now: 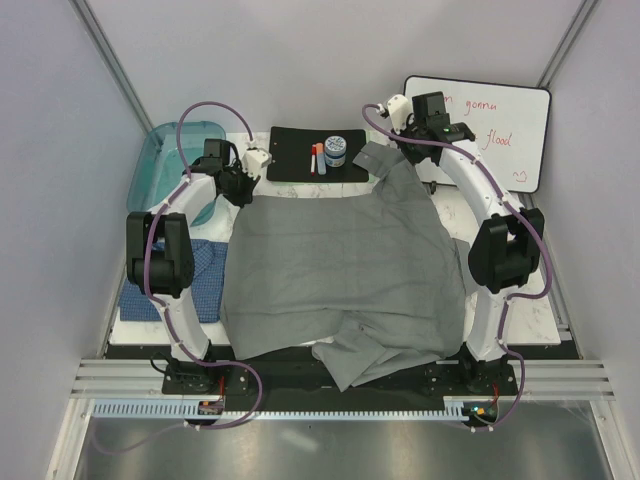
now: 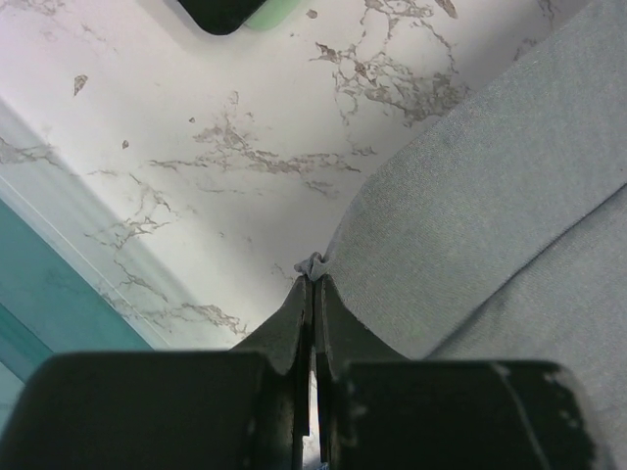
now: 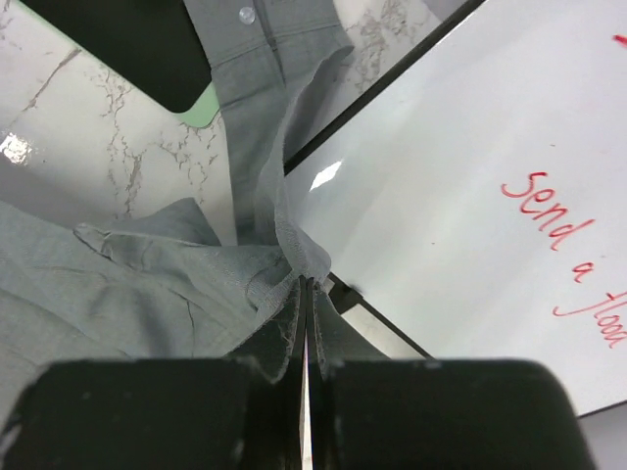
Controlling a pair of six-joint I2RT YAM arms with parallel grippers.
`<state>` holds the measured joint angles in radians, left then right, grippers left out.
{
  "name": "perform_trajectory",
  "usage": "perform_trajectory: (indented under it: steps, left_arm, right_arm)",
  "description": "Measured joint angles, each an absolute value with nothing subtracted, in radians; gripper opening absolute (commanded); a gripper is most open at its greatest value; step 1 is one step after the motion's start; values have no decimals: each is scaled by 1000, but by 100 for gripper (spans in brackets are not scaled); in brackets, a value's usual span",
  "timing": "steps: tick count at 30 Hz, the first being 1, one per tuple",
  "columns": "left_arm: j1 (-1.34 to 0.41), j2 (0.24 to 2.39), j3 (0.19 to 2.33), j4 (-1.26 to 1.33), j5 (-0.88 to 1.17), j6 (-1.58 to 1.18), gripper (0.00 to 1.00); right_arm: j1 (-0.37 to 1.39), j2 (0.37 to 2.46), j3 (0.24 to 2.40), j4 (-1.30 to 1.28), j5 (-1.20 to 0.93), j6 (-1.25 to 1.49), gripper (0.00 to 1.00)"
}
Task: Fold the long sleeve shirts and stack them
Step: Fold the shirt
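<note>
The blue shirt (image 1: 205, 285) lies bunched on the table (image 1: 530, 310) at the far left, near the teal tray (image 1: 170, 160); only the top camera shows it. The grey shirt (image 1: 340, 270) is spread across the middle of the table, its near part spilling over the front edge. The left gripper (image 2: 313, 284) has its jaws closed tight on a nub of the grey shirt's far-left corner, a grip clear only in its wrist view. The right gripper (image 3: 306, 284) is clamped on gathered grey fabric below a buttoned cuff, beside the whiteboard (image 3: 509, 196).
</note>
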<state>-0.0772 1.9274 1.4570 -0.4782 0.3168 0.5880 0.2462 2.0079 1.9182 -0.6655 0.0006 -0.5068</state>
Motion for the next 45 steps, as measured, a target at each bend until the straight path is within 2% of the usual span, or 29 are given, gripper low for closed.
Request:
perform_trajectory:
  steps: [7, 18, 31, 33, 34, 35, 38, 39, 41, 45]
  left_arm:
    - [-70, 1868, 1393, -436, 369, 641, 3]
    - [-68, 1623, 1200, -368, 485, 762, 4]
    - [-66, 1404, 888, -375, 559, 1105, 3]
    - [-59, 1384, 857, -396, 570, 1168, 4]
    - [-54, 1372, 843, -406, 579, 1198, 9]
    - [-48, 1354, 823, -427, 586, 1245, 14]
    - [-41, 1308, 773, -478, 597, 1367, 31]
    - [-40, 1295, 759, -493, 598, 1395, 33]
    - [-40, 1277, 745, -529, 599, 1425, 44]
    - [-39, 1277, 783, -567, 610, 1393, 47]
  right_arm:
    - [248, 1889, 1865, -670, -21, -520, 0]
    - [253, 1644, 1636, -736, -57, -570, 0]
    - [286, 1342, 1336, -861, -164, -600, 0]
    - [289, 1301, 1278, -882, -171, -610, 10]
    - [290, 1279, 1241, -891, -181, -618, 19]
    - [291, 1260, 1214, -907, -188, -627, 39]
    - [299, 1223, 1158, -955, -214, -656, 67]
    - [301, 1215, 1149, -980, -225, -671, 70]
    - [307, 1203, 1148, -1013, -241, -686, 73]
    - [274, 1201, 1180, -1039, -268, -685, 68]
